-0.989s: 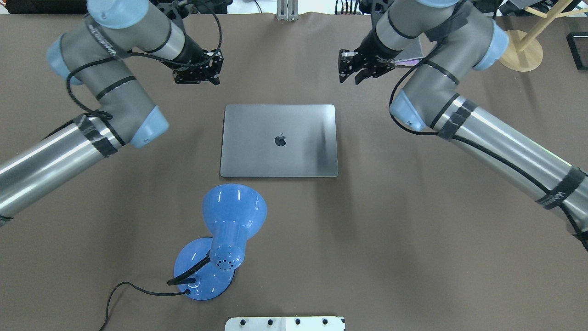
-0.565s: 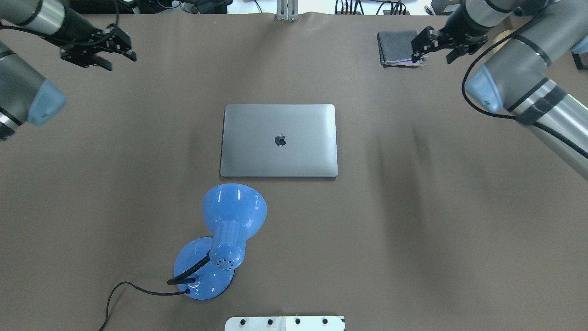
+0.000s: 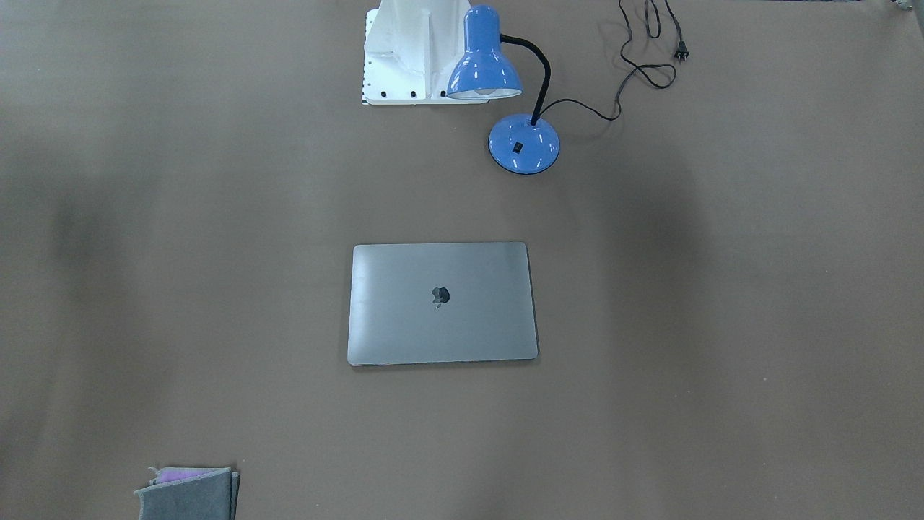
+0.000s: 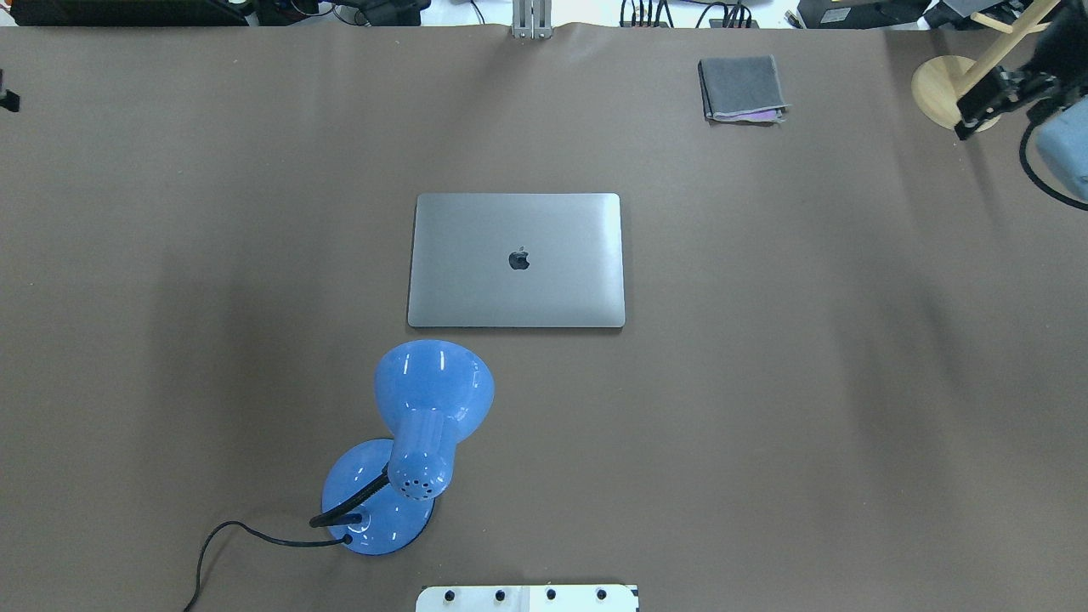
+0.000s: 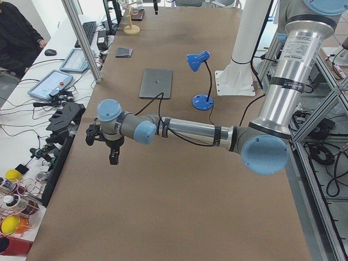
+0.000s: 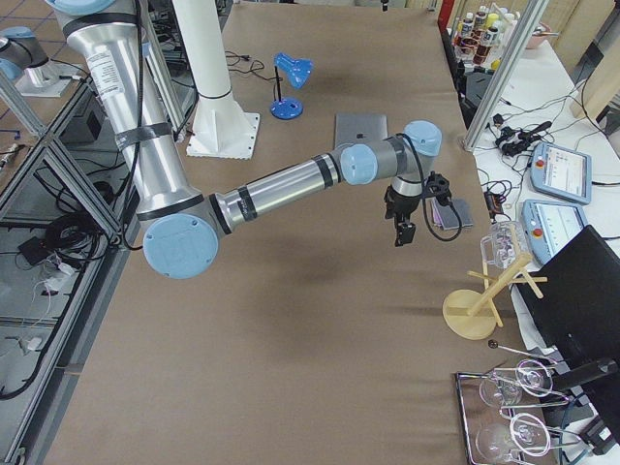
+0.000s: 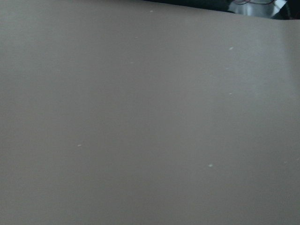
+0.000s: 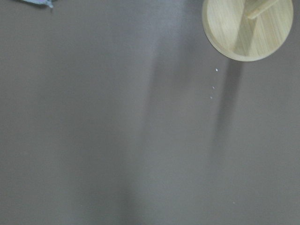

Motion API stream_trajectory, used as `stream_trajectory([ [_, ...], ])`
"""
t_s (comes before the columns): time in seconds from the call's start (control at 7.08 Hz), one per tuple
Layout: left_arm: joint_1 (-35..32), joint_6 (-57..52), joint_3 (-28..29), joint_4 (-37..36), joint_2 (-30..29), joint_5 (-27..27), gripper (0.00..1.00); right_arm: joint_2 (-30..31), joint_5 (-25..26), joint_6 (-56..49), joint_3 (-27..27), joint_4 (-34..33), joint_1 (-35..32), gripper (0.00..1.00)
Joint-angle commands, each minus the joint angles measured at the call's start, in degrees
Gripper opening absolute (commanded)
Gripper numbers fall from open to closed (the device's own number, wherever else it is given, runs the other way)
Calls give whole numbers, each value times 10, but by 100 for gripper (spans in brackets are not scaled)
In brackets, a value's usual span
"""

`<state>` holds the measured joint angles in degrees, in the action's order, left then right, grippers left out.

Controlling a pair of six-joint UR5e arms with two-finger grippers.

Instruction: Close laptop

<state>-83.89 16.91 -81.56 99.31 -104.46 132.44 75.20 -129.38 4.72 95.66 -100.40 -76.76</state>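
Observation:
The laptop [image 4: 516, 259] lies shut and flat in the middle of the brown table, grey lid up with the dark apple logo showing. It also shows in the front view [image 3: 442, 303] and, small, in the left side view [image 5: 156, 83] and the right side view [image 6: 360, 128]. My right gripper [image 4: 996, 100] hangs open and empty at the far right edge, well away from the laptop. My left gripper [image 5: 103, 148] is over the table's left end. Only a sliver of it shows in the overhead view [image 4: 7, 100], but the left side view shows it open and empty.
A blue desk lamp [image 4: 412, 442] stands just in front of the laptop on the robot's side, its cord trailing left. A folded grey cloth [image 4: 741, 87] lies at the far right. A wooden stand [image 4: 952, 89] is near my right gripper.
Both arms have swung outward from near the laptop's far corners to the table's left and right edges. The laptop has not moved.

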Motion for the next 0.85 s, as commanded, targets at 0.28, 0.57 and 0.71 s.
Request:
stream_trajectory([
  [0.28, -50, -84, -2, -32, 46, -2, 98, 125, -11, -142, -6, 26, -82, 100],
  [0.57, -77, -126, -14, -33, 72, -1, 98, 173, -55, -203, -15, 26, -111, 100],
  [0.71, -88, -138, -25, -40, 89, 31, 98, 178, -56, -206, -15, 48, -111, 100],
])
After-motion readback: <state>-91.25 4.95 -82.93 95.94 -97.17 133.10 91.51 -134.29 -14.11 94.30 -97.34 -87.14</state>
